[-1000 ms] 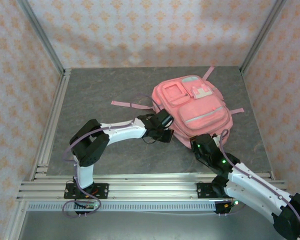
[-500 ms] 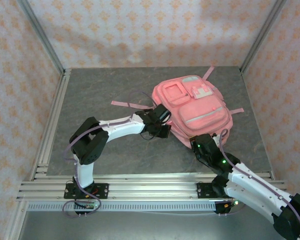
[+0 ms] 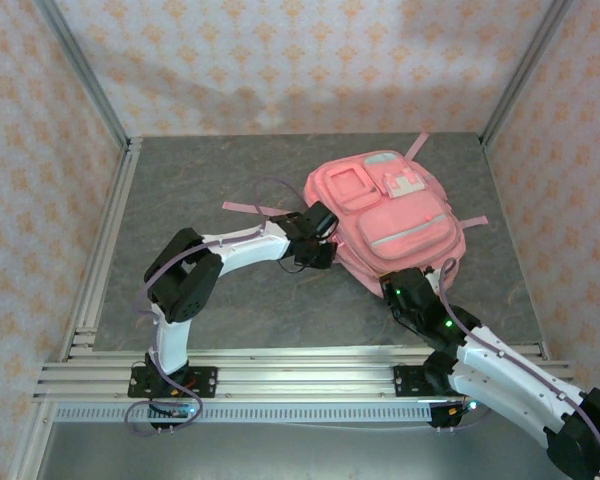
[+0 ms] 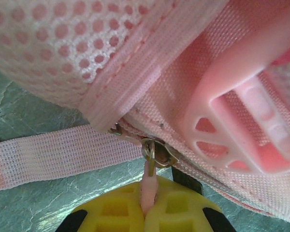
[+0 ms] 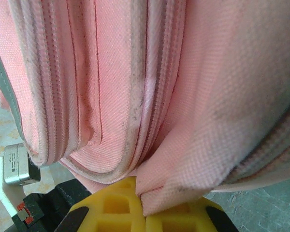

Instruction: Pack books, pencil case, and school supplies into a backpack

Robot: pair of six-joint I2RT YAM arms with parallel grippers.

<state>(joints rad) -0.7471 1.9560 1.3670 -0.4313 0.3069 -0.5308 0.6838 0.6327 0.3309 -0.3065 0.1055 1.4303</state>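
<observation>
Moved farther up the backpack side, our left tool pinches the zip pull, our right tool pinches the backpack's near edge; we judge only zipping remains.

No writing, brand, number or sign can be read anywhere here: the pockets and patches on the backpack are too small to make out from above, and its pink fabric seen close up in both wrist views carries no legible mark.
</observation>
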